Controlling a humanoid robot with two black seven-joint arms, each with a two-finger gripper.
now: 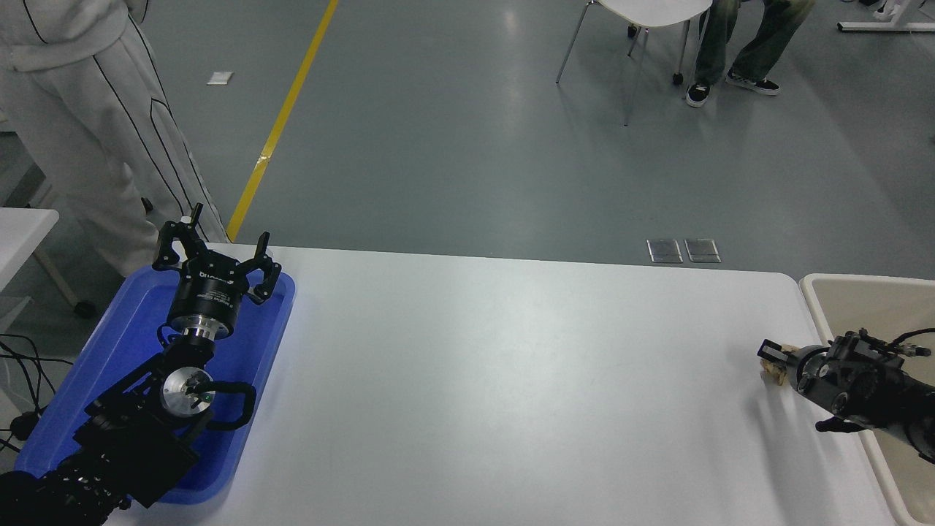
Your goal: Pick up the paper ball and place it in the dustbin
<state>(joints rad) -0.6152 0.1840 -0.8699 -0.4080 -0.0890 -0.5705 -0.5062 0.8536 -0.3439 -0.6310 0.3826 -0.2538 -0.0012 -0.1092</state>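
Two black arms: the left gripper [213, 257] parked, fingers apart, over a blue tray [109, 351]. Farther right, the right gripper [774, 361] pinches the paper ball [773, 372] near the dustbin [818, 292]; that shallow grip may slip.

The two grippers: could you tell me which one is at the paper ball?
The right gripper, by the dustbin, with the paper ball under it; the left gripper hangs over the blue tray.

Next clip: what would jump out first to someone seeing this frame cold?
Probably the blue tray at the table's left end, with the parked left gripper above it, jaws spread. At the far right edge, the right gripper sits over the paper ball, which is mostly hidden beneath it, just beside the dustbin. A person in white stands at the top left.
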